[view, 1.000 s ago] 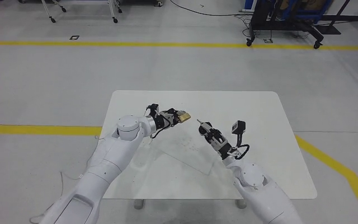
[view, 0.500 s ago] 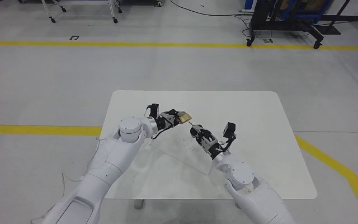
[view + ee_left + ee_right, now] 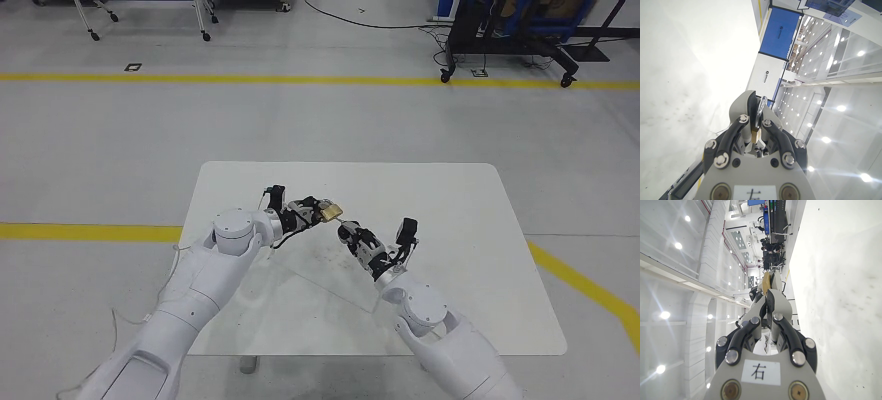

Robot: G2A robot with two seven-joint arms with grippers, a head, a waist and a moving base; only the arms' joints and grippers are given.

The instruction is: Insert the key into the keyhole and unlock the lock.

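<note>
1. My left hand (image 3: 312, 211) is clamped on the lock (image 3: 329, 210) and holds it in the air above the tabletop (image 3: 450, 200), near the far left part. In my left wrist view the brass body sits low between the fingers, and the silver shackle (image 3: 761, 108) sticks out past the fingertips.
2. My right hand (image 3: 348, 234) is pinched narrow on the key (image 3: 342, 224). Only a thin sliver of blade shows past the fingertips.
3. Change: a second ago my right hand hung a short way from the lock, off to the right. It has since swung in towards the lock. In the last half second it has only crept closer, so it now sits just beside the lock's lower end. My left hand and the lock have hardly shifted.
4. My right wrist view looks straight along the fingers at the brass body, so the two seem roughly in line.
5. I cannot tell whether the tip is touching the keyhole, has entered it, or is just short of it. The gap is too small to read.
6. Judgement: the approach is done and insertion is the step in hand; turning comes after. The next move calls for a slow, straight push. A slight misalignment could make the tip skid off the face, or twist the key in my pinch.
</note>
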